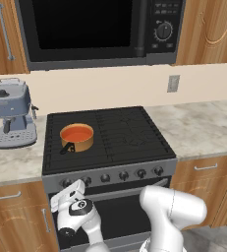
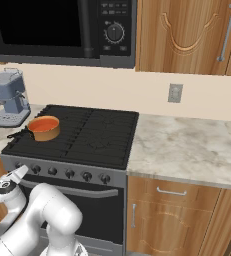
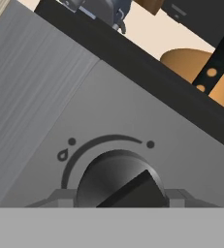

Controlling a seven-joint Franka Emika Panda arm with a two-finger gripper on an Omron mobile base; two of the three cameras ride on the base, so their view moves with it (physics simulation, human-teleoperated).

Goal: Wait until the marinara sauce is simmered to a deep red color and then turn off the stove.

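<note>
One knob [image 3: 120,180], leftmost on the stove [image 1: 110,170] front, sits clamped in the closed gripper [image 3: 119,196]; saucepan, copper, at upper right; next probably twist off.

You can see the fingertips on the knob [image 3: 120,180]; the picture's bottom cuts it off. The saucepan [image 3: 205,77] is cut off too.

sauce [image 1: 76,133]: flat orange-red disc in copper saucepan, front-left of cooktop
stove [image 1: 134,133]: black grated range, steel front strip, 6 black knobs in a row
</note>
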